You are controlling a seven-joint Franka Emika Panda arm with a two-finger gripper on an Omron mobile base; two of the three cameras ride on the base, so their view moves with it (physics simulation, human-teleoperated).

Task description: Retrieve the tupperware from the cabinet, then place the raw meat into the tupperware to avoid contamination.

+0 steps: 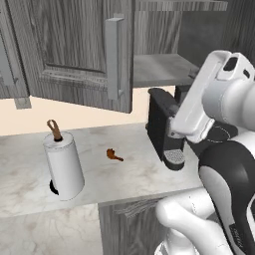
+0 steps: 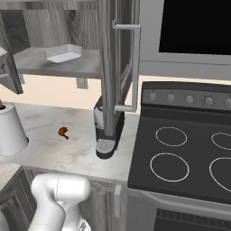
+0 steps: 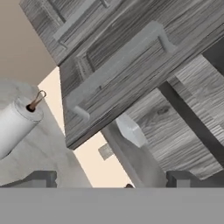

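Sitting on cabinet [image 2: 67,67] inner shelf near its front edge: tupperware [image 2: 63,53], door open. Gripper [image 3: 109,181] w/ fingers spread wide, holding nothing, below & in front of shelf, tupperware up ahead, apart. Raw meat [image 1: 113,155] mid counter [image 1: 129,174], btwn towel roll [image 1: 63,167] & coffee machine [image 1: 164,132].

The left base view looks from behind the arm, forward and down at the counter [image 1: 139,174]. The right base view looks at it from the other side. Both see the paper-towel roll [image 1: 63,167] and coffee machine [image 2: 108,131]. The tilted hand view sits close to the cabinet [image 3: 127,74].
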